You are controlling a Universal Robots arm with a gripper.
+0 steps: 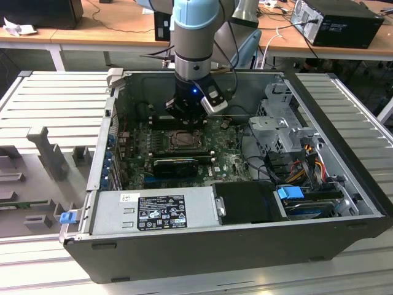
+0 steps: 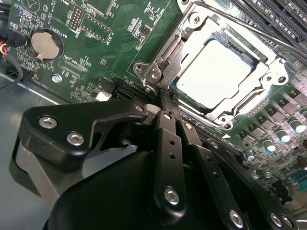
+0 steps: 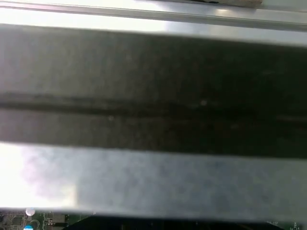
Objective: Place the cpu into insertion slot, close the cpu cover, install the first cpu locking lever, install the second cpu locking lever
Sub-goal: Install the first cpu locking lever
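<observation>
In the second wrist view the pale cpu (image 2: 216,72) lies flat in the insertion slot (image 2: 225,117) on the green motherboard. The silver cpu cover (image 2: 265,67) lies down around the cpu, framing it. A thin metal lever rod (image 2: 254,26) runs along one side of the socket. My gripper (image 2: 165,103) has its two black fingers pressed together, shut, with the tips at the socket's corner beside a silver lever hook (image 2: 154,74). In the exterior view the gripper (image 1: 184,120) hangs just above the insertion slot (image 1: 184,140) inside the open computer case.
A long black card (image 1: 175,165) sits just in front of the socket. The power supply (image 1: 153,209) fills the near side of the case and a drive cage (image 1: 279,123) with cables stands at the exterior view's right. A coin battery (image 2: 45,44) sits on the board.
</observation>
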